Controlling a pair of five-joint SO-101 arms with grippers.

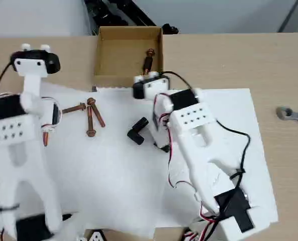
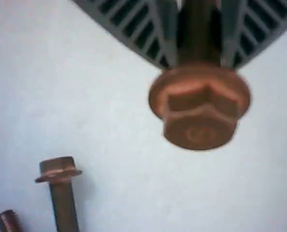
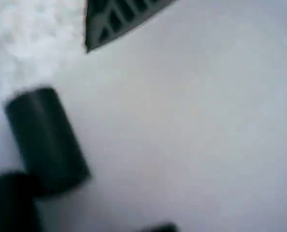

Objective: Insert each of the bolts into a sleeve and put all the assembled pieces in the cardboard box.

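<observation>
My left gripper (image 2: pixel 197 48) is shut on a copper bolt (image 2: pixel 199 108), hex head pointing away from the jaws, above the white sheet (image 1: pixel 113 181); the held bolt (image 1: pixel 45 136) hangs at the sheet's left side. Three loose bolts (image 1: pixel 90 120) lie a little to its right. Three black sleeves (image 1: pixel 137 129) lie mid-sheet, beside my right gripper (image 1: pixel 159 139), which is open and holds nothing. One ribbed finger (image 3: pixel 119 19) shows above a sleeve (image 3: pixel 46 137). The cardboard box (image 1: pixel 106 55) at the back holds one bolt-and-sleeve piece (image 1: pixel 149 60).
A loose bolt (image 2: pixel 61 193) lies on the sheet below the held one, with another bolt's end (image 2: pixel 7 221) beside it. A metal wrench (image 1: pixel 292 114) rests on the wooden table at the far right. The sheet's front middle is bare.
</observation>
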